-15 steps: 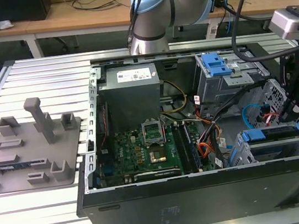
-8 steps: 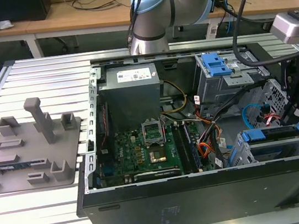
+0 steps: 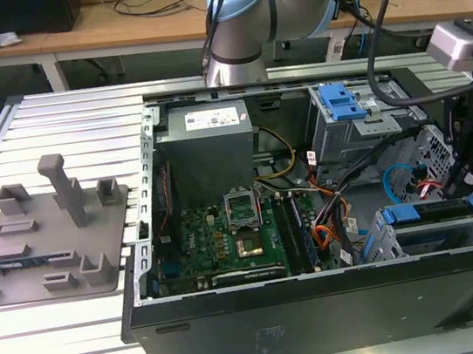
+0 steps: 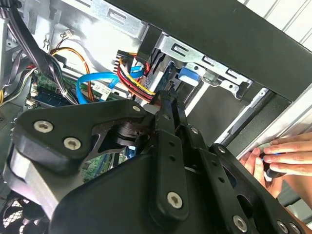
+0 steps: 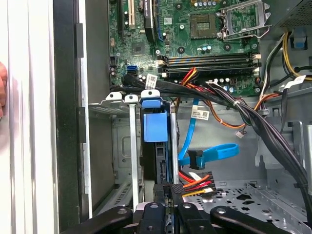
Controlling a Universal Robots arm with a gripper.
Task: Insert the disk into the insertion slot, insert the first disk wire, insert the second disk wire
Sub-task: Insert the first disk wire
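Disk (image 3: 428, 211) in slot (image 3: 385, 246), 4 o'clock exterior view; gripper (image 5: 169, 196) clamps wire plug (image 5: 173, 188). You hold rigid plug, leads (image 5: 197, 181) floppy.

The disk (image 5: 156, 124) sits in the slot (image 5: 132, 146), just ahead of the gripper (image 5: 166, 202). Wires (image 5: 197, 181) lie beside the gripper.

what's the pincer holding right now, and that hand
Pincer: shut on the disk wire plug.
Person's hand: around something small and dark, unclear what.

Red-yellow wires (image 5: 195, 183) and a blue cable (image 5: 219, 152) crowd the space beside the disk (image 5: 155, 126).
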